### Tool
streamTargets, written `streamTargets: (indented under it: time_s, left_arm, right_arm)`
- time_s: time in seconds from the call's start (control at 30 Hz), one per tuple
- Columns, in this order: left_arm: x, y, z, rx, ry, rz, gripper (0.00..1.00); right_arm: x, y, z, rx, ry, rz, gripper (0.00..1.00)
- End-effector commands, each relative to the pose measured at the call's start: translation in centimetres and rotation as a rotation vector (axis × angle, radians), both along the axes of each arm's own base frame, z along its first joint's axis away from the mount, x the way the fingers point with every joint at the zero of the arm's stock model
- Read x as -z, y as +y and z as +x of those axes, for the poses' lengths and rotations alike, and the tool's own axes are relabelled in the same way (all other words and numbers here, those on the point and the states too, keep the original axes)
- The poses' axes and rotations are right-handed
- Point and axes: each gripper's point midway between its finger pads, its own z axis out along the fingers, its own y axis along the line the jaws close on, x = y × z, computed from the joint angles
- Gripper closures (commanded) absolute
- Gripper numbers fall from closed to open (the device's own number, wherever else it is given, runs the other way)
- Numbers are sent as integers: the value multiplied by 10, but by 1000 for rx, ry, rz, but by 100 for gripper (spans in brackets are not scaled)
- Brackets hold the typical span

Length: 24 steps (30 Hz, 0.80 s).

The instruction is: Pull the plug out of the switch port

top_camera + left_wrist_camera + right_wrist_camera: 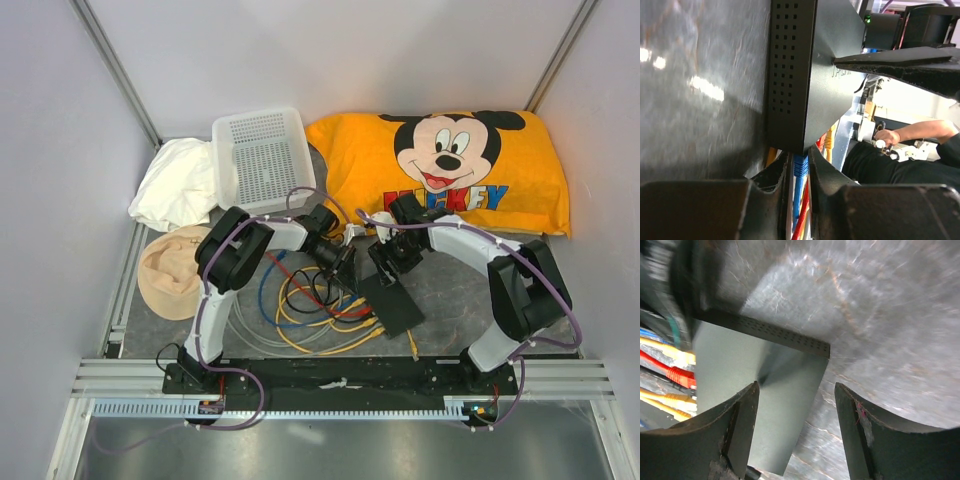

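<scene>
Plug (799, 167) pinched in left jaws, right jaws spread over switch (782, 390)

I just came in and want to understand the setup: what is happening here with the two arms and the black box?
Two robot arms are working on the black switch box, which has several coloured cables plugged into one edge. The left hand is shut around the blue plug, which looks still seated in its port. The right hand is open above the box, with one finger over its top; I cannot tell whether it presses down. The pull is not yet done.
</scene>
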Motion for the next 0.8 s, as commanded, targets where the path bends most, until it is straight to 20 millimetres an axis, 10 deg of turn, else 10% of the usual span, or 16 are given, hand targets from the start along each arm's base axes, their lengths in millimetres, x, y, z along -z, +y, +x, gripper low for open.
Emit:
streamTargets:
  time_s: [0.0, 0.17, 0.37, 0.77]
  left_arm:
    - [15, -15, 7, 14, -28, 5, 98]
    - [17, -19, 17, 4, -25, 1, 98]
    - [17, -18, 28, -11, -25, -7, 98]
    - [13, -22, 57, -46, -15, -43, 99]
  right_arm:
    - [-54, 16, 32, -56, -239, 42, 30]
    - [-75, 37, 6, -154, -322, 88, 42]
    - [-49, 33, -6, -138, -270, 33, 100]
    - [-10, 22, -9, -314, -209, -83, 100]
